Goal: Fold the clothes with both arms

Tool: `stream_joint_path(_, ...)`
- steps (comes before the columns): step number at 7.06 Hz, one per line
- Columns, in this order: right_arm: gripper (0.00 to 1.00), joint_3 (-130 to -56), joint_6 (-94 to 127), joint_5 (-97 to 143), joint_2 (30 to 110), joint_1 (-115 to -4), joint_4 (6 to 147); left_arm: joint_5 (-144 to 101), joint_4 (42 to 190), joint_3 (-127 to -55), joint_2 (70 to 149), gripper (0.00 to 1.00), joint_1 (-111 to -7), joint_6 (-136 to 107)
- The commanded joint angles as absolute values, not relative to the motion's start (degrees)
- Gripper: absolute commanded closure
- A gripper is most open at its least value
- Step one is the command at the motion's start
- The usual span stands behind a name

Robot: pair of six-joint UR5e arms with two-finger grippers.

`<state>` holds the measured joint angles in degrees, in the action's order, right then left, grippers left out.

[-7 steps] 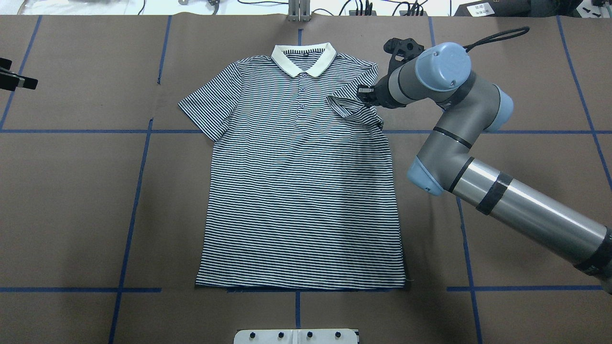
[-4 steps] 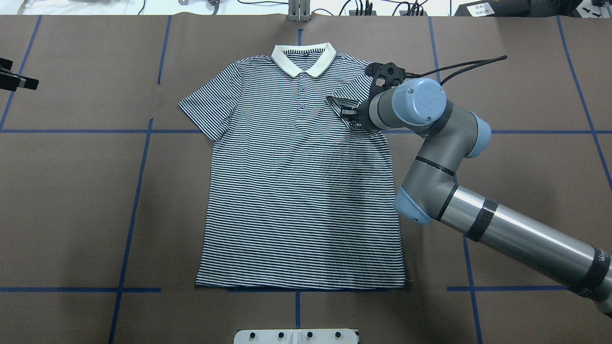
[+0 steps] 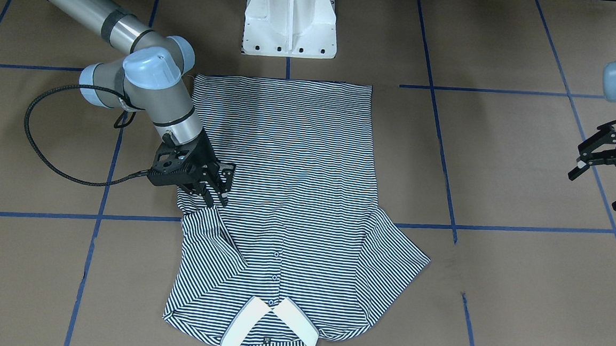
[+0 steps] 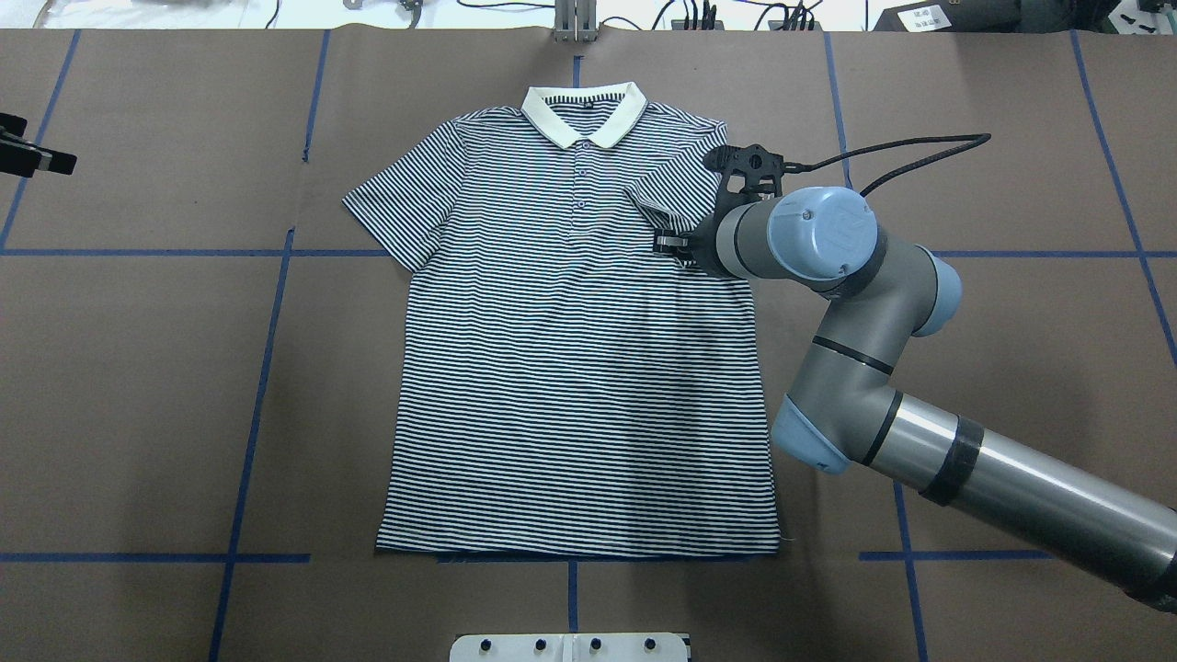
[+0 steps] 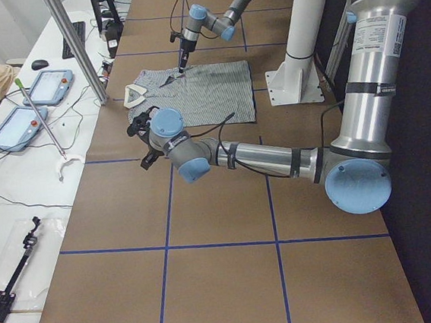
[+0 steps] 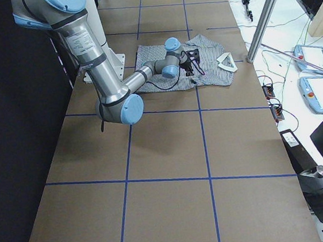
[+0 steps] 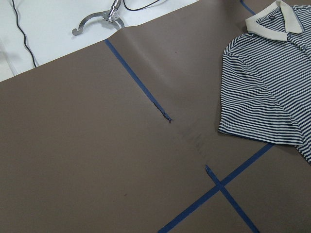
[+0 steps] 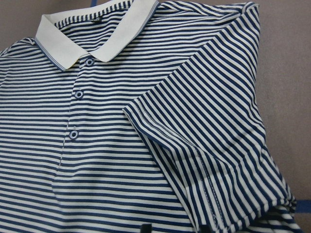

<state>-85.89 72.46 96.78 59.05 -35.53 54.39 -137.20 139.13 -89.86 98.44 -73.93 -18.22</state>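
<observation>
Polo shirt (image 4: pixel 570 368) flat on table (image 4: pixel 138 368), one sleeve (image 4: pixel 667 198) folded inward. Right hand (image 3: pixel 215 199) above that sleeve, slightly open. Left hand (image 3: pixel 594 190) spread, well apart.

Bright, even overhead light covers the brown worktop (image 4: pixel 138 368), shadows are faint and soft, focus is sharp, and the white bench (image 4: pixel 138 11) past its far edge washes out.

Below my right gripper (image 4: pixel 669 245) I see the striped polo shirt on a brown table covering (image 4: pixel 138 386) gridded with blue tape lines (image 4: pixel 138 252). Out past the tool, beyond the table's far edge, runs a white bench (image 5: pixel 4 189) carrying two tablets (image 5: pixel 48 86), with an aluminium post (image 5: pixel 74 45) rising at the edge.
</observation>
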Motion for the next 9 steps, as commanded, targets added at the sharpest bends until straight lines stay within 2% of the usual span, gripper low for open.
stream_joint_path(1,0.0,-94.3,68.4,100.7,58.1,-36.6,70.5,-137.1,139.2,-89.7,98.4,0.0,-72.6,-19.0)
stream_joint_path(3,0.0,-96.2,57.1,112.6,58.5,-47.3,78.1,-132.3,138.7,-89.6,102.1,0.0,-68.0,-29.8)
stream_joint_path(4,0.0,-94.6,48.3,118.3,59.2,-53.1,78.7,-124.8,138.3,-89.3,105.6,0.1,-61.8,-40.5)
stream_joint_path(5,0.0,-91.7,40.9,121.9,60.5,-57.9,78.4,-117.8,137.7,-88.4,108.6,0.31,-56.0,-50.7)
stream_joint_path(6,0.0,-89.0,34.8,124.7,62.0,-61.7,78.1,-114.0,137.6,-86.6,111.2,0.39,-53.0,-55.6)
stream_joint_path(9,0.0,-87.8,29.4,127.6,63.6,-65.1,78.0,-107.3,137.6,-77.7,117.0,0.38,-48.5,-57.9)
